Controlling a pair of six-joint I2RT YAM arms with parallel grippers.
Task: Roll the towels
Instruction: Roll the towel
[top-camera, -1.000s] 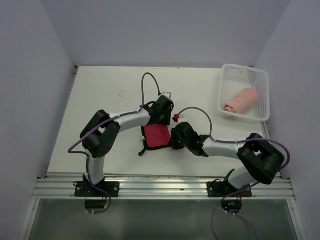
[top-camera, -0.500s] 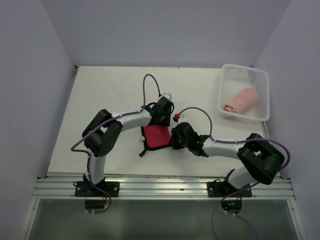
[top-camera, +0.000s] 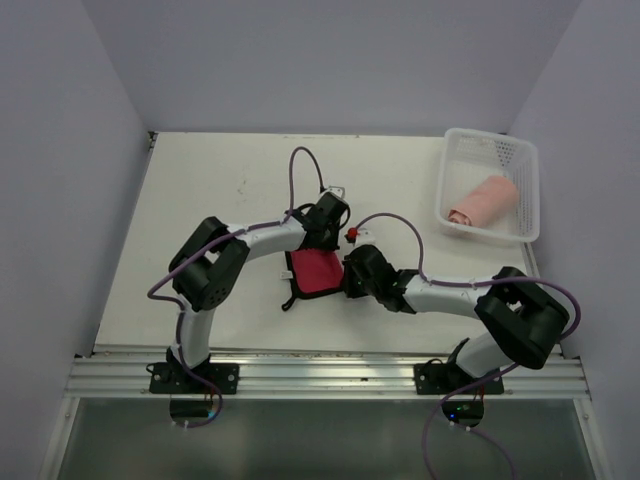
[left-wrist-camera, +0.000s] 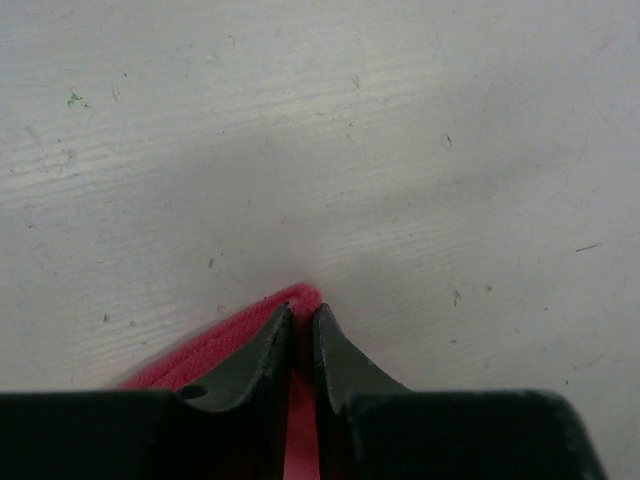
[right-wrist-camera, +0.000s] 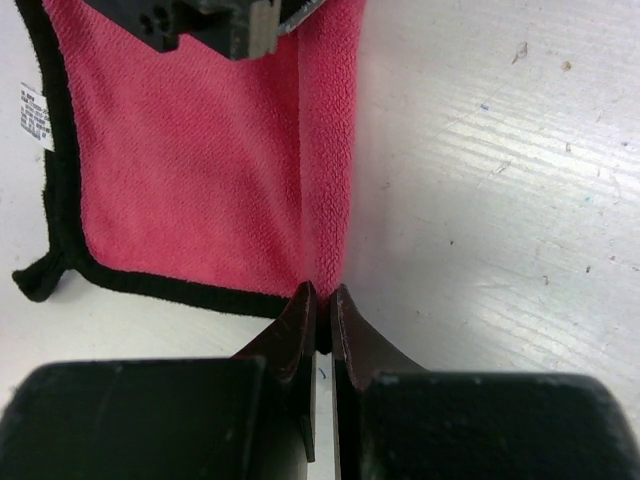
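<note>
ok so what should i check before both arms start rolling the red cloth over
1. Left gripper gripping the red cloth: ok, fingers closed on its folded edge.
2. Right gripper gripping the same edge: ok, shut at the near, dark-trimmed corner.
3. Fold straight between the two grippers: ok, a narrow, even strip.
4. Rest of the cloth flat on the table: ok, the side with the white tag lies smooth.
5. Depth of each grip: cannot tell.
6. Pink towel out of the way: ok, rolled in the basket.
</note>
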